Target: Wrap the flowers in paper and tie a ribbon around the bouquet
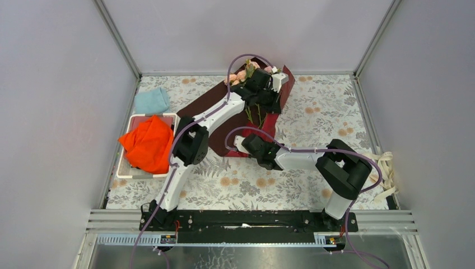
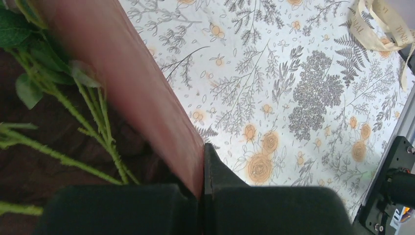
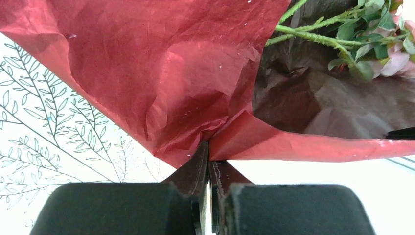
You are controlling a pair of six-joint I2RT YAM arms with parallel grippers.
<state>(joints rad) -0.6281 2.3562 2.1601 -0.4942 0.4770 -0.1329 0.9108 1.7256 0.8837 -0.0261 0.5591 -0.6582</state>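
1. Left gripper (image 2: 203, 164): jaws closed flat on a raised edge of the large, dark red, thin wrapping paper (image 2: 132, 73). The sheet runs up and away from the fingertips as a smooth, taut band.
2. Right gripper (image 3: 209, 156): jaws pinched on a gathered corner of the same paper. Creases fan out from the pinch, and the surface is crinkled and faintly glittery.
3. Flowers (image 2: 93, 112), pale pink artificial roses with green leaves on long thin green stems, lie on the paper just left of the left jaws. From the right jaws they sit ahead and to the right, inside the pocket under the lifted fold, blooms farthest off.
4. Step in hand (judgement): first fold of the wrap. Both held edges stand beside the stems. No cone is formed and nothing is tied.
5. Next move (judgement): carry the held edges over the stems while keeping both pinches. The thin sheet may tear or slip, and the stiff, bumpy stems may roll.
6. Ribbon (image 2: 379, 24), long, narrow, cream and flat, lies in floppy loops well apart from the left jaws. It rests on the floral-print tablecloth (image 2: 293, 98).
7. Farthest from both jaws: a bright orange cloth (image 1: 148, 144) heaped in a white tray (image 1: 124, 171), with a small light blue cloth (image 1: 152, 101) beyond it.
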